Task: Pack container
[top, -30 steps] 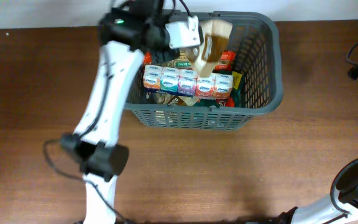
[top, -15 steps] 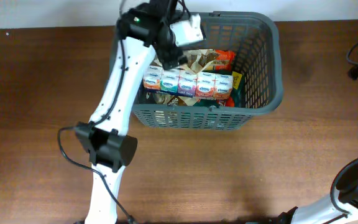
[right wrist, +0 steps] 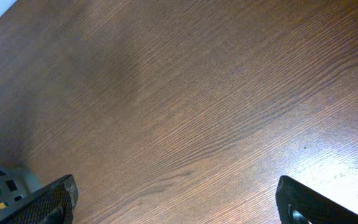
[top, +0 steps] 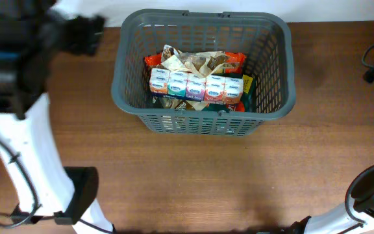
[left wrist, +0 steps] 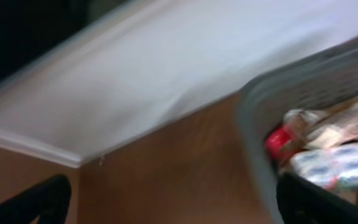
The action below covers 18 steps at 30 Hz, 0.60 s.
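Brown wood table (top: 193,182); container (top: 203,123) sits right of left gripper (left wrist: 179,202), not touching; jaws spread wide, empty. Right gripper (right wrist: 176,199) likewise spread.

Your left wrist feed is motion-blurred. Left gripper (left wrist: 179,205) fingers spread wide at bottom corners, nothing between. Container (left wrist: 253,124) rim at right, red packet (left wrist: 278,140) and blue-white packets (left wrist: 334,165) inside. Brown table (left wrist: 166,162) under white wall (left wrist: 166,56).

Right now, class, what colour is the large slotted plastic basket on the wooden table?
Dark grey; the overhead view shows the slotted plastic basket best.
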Available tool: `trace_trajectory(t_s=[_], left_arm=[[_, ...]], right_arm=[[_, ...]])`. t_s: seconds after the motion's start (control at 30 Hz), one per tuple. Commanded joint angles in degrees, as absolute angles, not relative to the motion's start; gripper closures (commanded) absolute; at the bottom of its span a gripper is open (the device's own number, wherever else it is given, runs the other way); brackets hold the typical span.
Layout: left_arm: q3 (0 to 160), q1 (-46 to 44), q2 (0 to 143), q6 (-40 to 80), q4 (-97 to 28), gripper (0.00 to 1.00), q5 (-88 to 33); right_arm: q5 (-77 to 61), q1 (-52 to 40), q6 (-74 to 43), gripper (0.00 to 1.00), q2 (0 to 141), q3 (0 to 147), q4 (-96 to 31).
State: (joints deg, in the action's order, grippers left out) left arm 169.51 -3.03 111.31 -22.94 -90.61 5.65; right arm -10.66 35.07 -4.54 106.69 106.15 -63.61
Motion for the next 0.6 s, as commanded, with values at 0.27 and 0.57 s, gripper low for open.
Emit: trace_trajectory(t_s=[0.27, 0.57], left_arm=[[168.75, 11.79, 112.79, -18.87, -96.51, 0.01, 5.85], [168.75, 12.27, 112.79, -18.87, -96.51, 0.01, 5.85]], right_arm=[[-10.96, 34.89, -4.82, 0.01, 106.39, 106.02, -63.57], [-10.96, 34.89, -4.8, 0.01, 106.39, 106.02, -63.57]])
